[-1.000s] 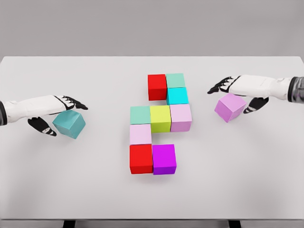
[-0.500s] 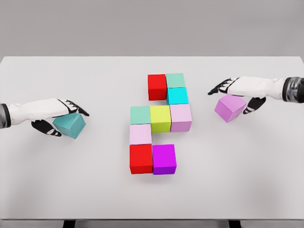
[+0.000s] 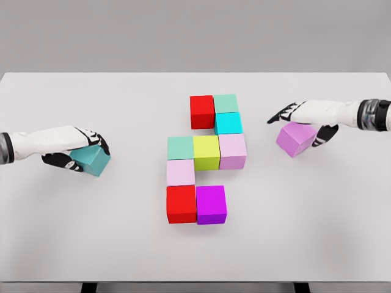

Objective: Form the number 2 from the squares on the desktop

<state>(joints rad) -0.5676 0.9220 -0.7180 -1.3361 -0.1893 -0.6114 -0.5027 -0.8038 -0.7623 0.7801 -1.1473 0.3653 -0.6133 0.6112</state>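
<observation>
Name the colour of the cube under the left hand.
Teal cube, under the left hand; head view.

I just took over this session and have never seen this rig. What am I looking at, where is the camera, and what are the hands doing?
This is a simulator render from a camera on the humanoid robot's head, looking down at a white table. Its two white arms end in five-finger hands. The left hand is curled over a teal cube. The right hand sits over a light purple cube, thumb beside it, but I cannot tell whether it grips it. In the middle, nine coloured cubes already form most of a 2: two on top, one cyan below, a row of three, one pale pink, then two at the bottom.
</observation>
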